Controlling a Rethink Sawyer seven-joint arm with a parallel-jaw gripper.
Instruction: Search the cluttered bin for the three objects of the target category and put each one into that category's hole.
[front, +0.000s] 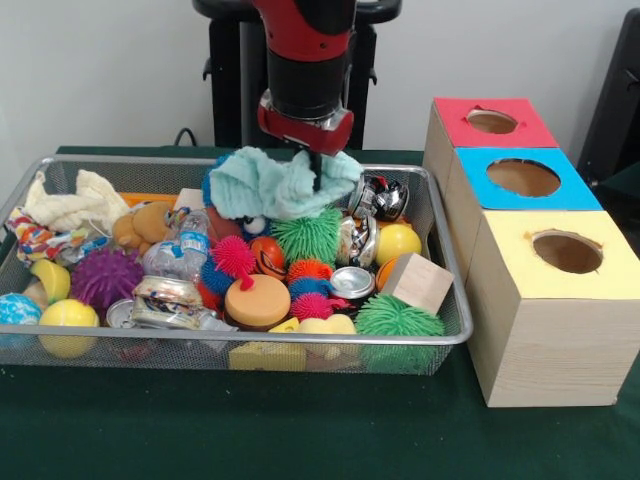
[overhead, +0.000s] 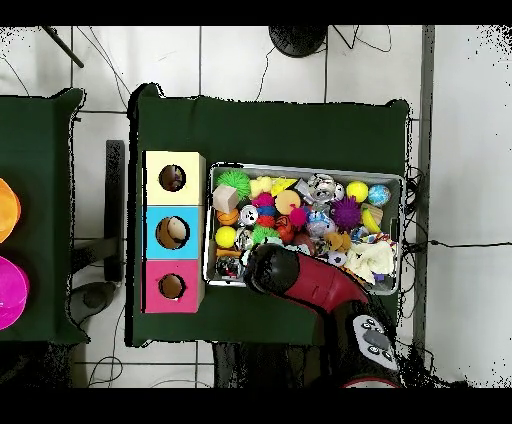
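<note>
One mesh bin (front: 452, 300) crammed: balls, cans, cloths.

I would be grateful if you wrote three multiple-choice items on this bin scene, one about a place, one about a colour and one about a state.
1. Where in the front view is the wooden block?
A. In the wire bin's right part, near the boxes
B. On top of the yellow-topped box
C. On the green cloth outside the bin

2. What colour is the top of the middle box?
A. Red
B. Blue
C. Yellow

3. What is happening to the light teal cloth?
A. It lies flat on the bin floor
B. It hangs bunched at the tool, above the other things
C. It sits inside a hole

Answers: 1 A, the block lies inside the mesh by the right wall. 2 B, blue lies between the red and yellow tops. 3 B, it hangs draped under the arm's end, above the toys.
</note>
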